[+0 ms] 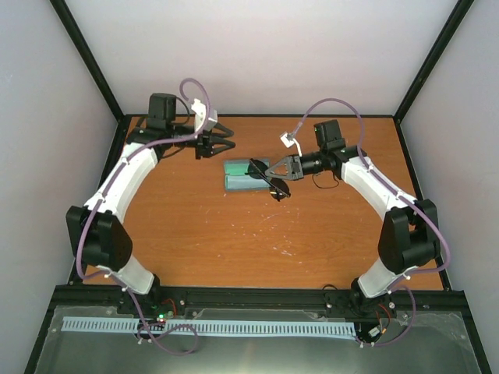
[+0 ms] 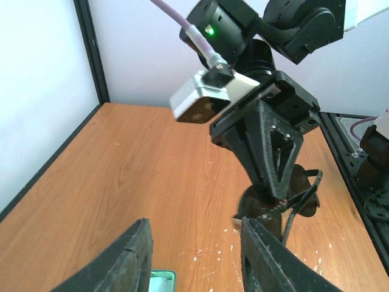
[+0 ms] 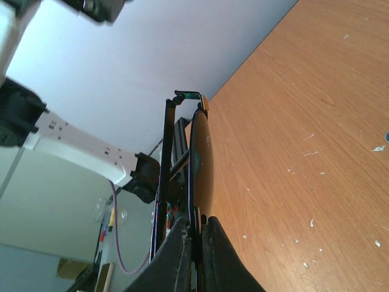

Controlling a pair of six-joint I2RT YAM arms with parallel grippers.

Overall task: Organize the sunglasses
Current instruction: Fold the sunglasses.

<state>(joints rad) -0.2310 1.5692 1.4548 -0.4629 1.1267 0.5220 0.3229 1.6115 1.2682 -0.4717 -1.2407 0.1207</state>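
Wood-grain table (image 1: 195, 234), grey walls. Item: sunglasses (image 1: 274, 188), pinched in the closed right gripper (image 1: 274, 173), hanging over the right end of the case (image 1: 238, 178). Left gripper (image 1: 224, 144): jaws parted, empty, near the case. Handling note: line frame along case, lower gently, release only once seated

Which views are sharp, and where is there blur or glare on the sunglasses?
Top external view: evenly lit, sharp, the sunglasses small. Right wrist view: their lens shines orange like the table; the left arm behind is blurred. Left wrist view: its own fingers look soft.
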